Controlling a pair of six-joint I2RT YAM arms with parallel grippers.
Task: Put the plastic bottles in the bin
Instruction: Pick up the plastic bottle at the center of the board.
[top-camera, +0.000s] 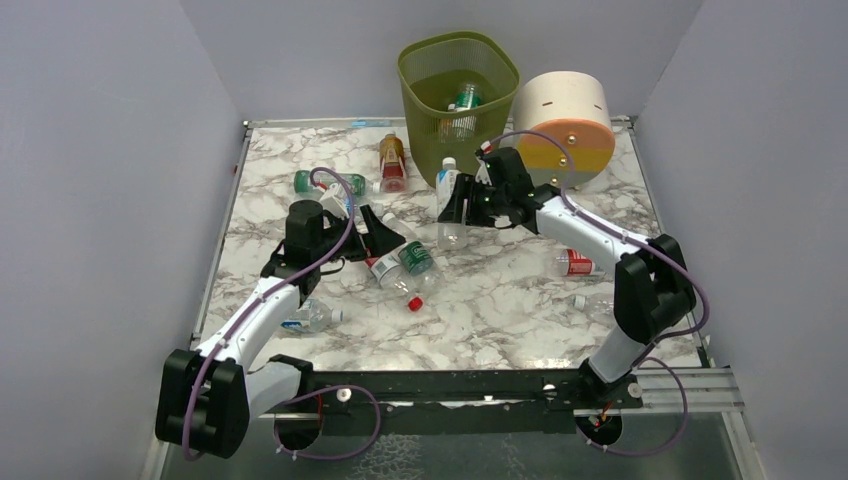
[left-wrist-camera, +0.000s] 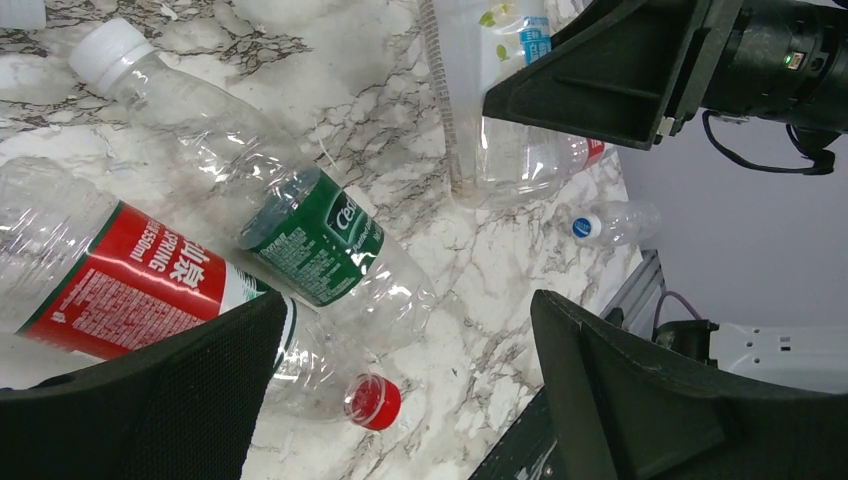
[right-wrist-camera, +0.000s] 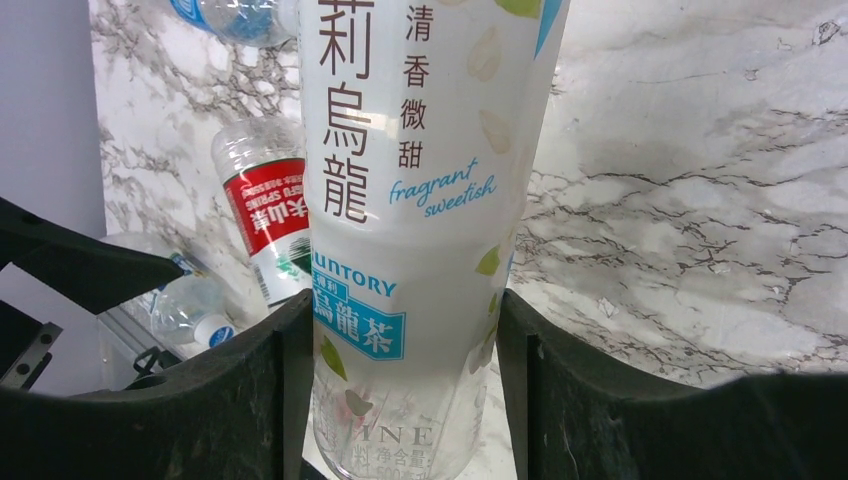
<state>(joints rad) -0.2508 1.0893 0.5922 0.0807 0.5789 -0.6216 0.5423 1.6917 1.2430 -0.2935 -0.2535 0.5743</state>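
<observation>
My right gripper (top-camera: 462, 205) is shut on a clear bottle with a white and blue label (top-camera: 449, 198), in front of the olive-green mesh bin (top-camera: 500, 70). In the right wrist view both fingers (right-wrist-camera: 250, 400) press the bottle's sides (right-wrist-camera: 410, 200). The bin holds some bottles (top-camera: 461, 104). My left gripper (top-camera: 385, 238) is open and empty above a red-label bottle (left-wrist-camera: 110, 280) with a red cap (left-wrist-camera: 373, 402) and a green-label bottle (left-wrist-camera: 310, 235) lying side by side. The left wrist view also shows the held bottle (left-wrist-camera: 490, 110).
A cream drum (top-camera: 565, 125) stands right of the bin. Loose bottles lie around: amber (top-camera: 392, 162), green (top-camera: 325, 183), a clear one by the left arm (top-camera: 310, 318), red-label (top-camera: 575, 264) and blue-capped (top-camera: 590, 300) at the right. Grey walls enclose the table.
</observation>
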